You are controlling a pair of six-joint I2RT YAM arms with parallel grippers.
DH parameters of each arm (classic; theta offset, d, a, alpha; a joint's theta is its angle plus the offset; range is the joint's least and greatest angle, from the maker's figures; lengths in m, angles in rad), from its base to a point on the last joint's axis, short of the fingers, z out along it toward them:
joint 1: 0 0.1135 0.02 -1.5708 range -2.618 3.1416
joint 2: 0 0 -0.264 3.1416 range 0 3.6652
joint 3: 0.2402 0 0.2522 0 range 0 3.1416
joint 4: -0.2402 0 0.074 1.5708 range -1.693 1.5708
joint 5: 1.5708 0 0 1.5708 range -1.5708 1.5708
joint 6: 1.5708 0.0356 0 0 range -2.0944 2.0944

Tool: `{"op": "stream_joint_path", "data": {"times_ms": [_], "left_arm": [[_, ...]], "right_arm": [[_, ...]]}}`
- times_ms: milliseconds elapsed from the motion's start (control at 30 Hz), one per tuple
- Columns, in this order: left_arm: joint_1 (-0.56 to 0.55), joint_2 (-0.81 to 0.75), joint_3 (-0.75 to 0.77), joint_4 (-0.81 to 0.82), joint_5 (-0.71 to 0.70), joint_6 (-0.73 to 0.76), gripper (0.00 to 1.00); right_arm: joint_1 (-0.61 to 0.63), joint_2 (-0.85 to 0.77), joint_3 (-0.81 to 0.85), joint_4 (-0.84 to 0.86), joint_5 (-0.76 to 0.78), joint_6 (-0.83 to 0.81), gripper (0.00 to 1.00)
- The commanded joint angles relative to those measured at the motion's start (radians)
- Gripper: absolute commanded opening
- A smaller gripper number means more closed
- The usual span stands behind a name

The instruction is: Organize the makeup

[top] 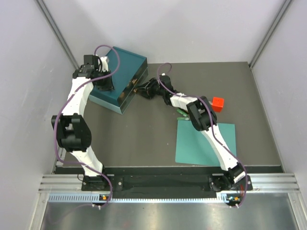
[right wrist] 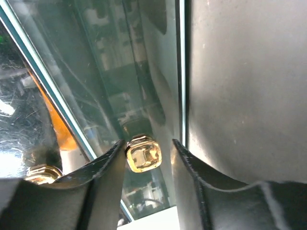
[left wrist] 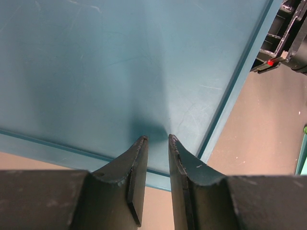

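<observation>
A teal organiser box [top: 125, 63] with a glass-fronted drawer stands at the back left. My left gripper [top: 104, 85] rests on its flat teal top [left wrist: 105, 72], jaws a narrow gap apart and empty [left wrist: 157, 138]. My right gripper [top: 144, 89] is at the box's front. In the right wrist view it [right wrist: 147, 143] is open around a gold drawer knob [right wrist: 143, 154]; the left finger touches the knob, the right finger stands apart. An orange shape [right wrist: 57, 124] shows behind the glass. A slim green tube [top: 181, 114] lies by the right arm. A second green tube lies beside it.
A small red cube [top: 218, 103] sits right of the right arm. A flat teal mat [top: 206, 143] lies at the front right. A second gold knob [right wrist: 41, 172] shows at the left of the drawer front. Grey walls close in the dark table [top: 144, 139].
</observation>
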Motion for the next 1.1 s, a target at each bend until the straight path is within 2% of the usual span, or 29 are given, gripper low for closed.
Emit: {"op": "stream_joint_path", "data": {"times_ms": [0,167,200,300,400,633,1067], "left_arm": [[-0.004,0.077,-0.042,-0.19,-0.035,0.014,0.3],[-0.004,0.085,-0.034,-0.194,-0.038,0.014,0.3],[-0.004,0.087,-0.033,-0.194,-0.038,0.014,0.3],[-0.003,0.093,-0.025,-0.197,-0.035,0.013,0.3],[-0.003,0.094,-0.022,-0.197,-0.036,0.013,0.3],[-0.004,0.091,-0.025,-0.198,-0.041,0.01,0.3],[-0.003,0.101,-0.019,-0.194,-0.032,0.007,0.3]], "right_arm": [[-0.003,0.006,0.04,-0.045,0.028,-0.018,0.39],[0.003,0.006,0.043,-0.073,0.034,-0.035,0.26],[0.003,0.009,0.047,-0.074,0.034,-0.036,0.19],[0.008,0.004,0.049,-0.083,0.032,-0.046,0.08],[0.006,-0.01,0.044,-0.115,0.032,-0.078,0.01],[-0.017,-0.071,-0.034,-0.165,0.019,-0.165,0.0],[-0.09,-0.18,-0.052,-0.428,0.002,-0.397,0.0]]}}
